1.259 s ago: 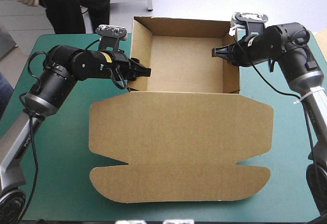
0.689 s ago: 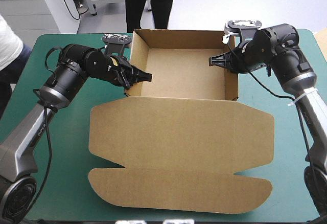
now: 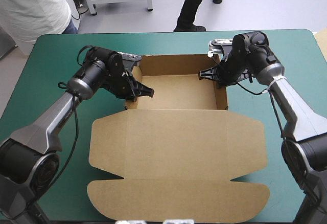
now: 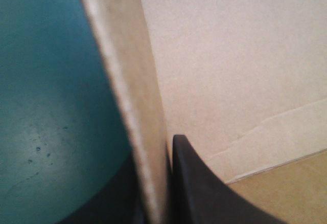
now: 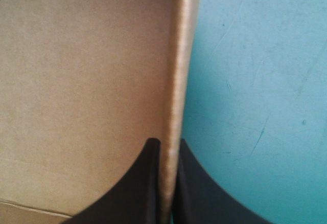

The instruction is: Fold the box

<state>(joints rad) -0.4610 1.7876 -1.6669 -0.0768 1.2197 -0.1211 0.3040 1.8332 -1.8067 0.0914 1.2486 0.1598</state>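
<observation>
- High view: the teal-green table cover (image 3: 51, 50) is carrying the brown box (image 3: 179, 129) at its middle. Its wide lid (image 3: 179, 193) is lying flat toward the near edge, and its open tray (image 3: 173, 91) is sitting toward the far edge.
- The tray is now showing lower and flatter than just before, when its far wall was rearing up. Both arms have lowered it toward the table. I judge the tray is being settled onto the cover with its walls already raised, so little folding is remaining.
- The left gripper (image 3: 145, 92) is pinching the tray's left wall (image 4: 134, 106), one black finger (image 4: 204, 193) pressing inside and the other outside, all but together.
- The right gripper (image 3: 204, 74) is pinching the right wall (image 5: 180, 55) likewise, its fingers (image 5: 138, 188) squeezing the board between them.
</observation>
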